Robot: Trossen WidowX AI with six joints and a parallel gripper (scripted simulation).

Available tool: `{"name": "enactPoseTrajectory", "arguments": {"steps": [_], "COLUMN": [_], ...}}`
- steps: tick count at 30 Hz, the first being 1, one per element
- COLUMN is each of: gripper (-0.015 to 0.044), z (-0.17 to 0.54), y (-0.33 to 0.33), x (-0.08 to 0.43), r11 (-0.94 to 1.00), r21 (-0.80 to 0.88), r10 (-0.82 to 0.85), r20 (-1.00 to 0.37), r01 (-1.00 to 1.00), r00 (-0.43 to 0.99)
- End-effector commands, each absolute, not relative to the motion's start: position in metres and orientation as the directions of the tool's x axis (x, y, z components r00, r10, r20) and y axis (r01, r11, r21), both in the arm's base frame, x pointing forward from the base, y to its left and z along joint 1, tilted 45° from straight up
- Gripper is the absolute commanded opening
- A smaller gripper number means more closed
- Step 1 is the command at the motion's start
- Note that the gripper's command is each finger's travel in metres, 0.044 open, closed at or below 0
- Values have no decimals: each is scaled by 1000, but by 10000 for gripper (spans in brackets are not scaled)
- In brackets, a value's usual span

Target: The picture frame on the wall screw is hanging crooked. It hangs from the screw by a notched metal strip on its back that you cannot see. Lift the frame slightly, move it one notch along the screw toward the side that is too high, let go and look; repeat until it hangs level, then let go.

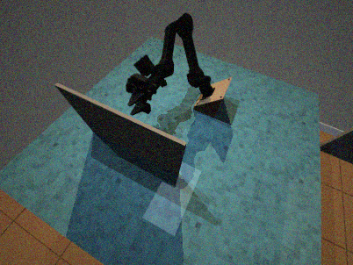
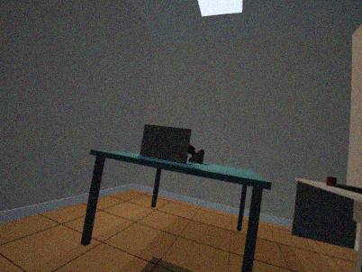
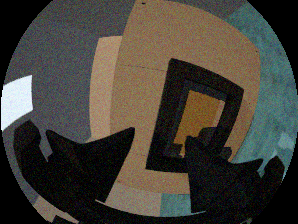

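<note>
The gripper has its 2 fingers apart, and the picture frame ahead looks stiff and maybe light, best pinched by its near side.

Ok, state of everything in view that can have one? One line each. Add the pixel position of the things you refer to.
Black parallel-jaw tool [image 1: 135,107] [image 3: 160,136]: partly open, nothing gripped; contact with the frame unclear.
Black rectangular picture frame with orange picture [image 3: 169,105]: up on the board's tan face; level or crooked, cannot tell from the skewed wrist view.
Large flat board, tan face, dark back [image 1: 132,142] [image 2: 166,144] [image 3: 145,35]: upright on the table.
Teal-topped table with dark legs [image 1: 272,175] [image 2: 221,172] [image 3: 272,100]: standing.
</note>
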State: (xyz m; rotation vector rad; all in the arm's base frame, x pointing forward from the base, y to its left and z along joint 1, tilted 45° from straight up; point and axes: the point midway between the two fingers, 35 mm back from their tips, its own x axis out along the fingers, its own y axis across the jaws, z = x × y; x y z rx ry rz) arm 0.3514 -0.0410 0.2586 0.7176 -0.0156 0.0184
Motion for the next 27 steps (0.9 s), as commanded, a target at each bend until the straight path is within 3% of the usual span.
{"name": "enactPoseTrajectory", "arguments": {"steps": [1,9,22,27], "gripper": [260,260,260,260], "z": [252,256,270,269], "y": [-41,-39,-11,-9], "x": [314,304,209,204], "r11": [789,796,868,871], "r21": [614,605,497,491], "r10": [15,13,15,15], "r20": [17,26,12,11], "r01": [-22,-26,-19,-19], "r00": [1000,1000,1000,1000]}}
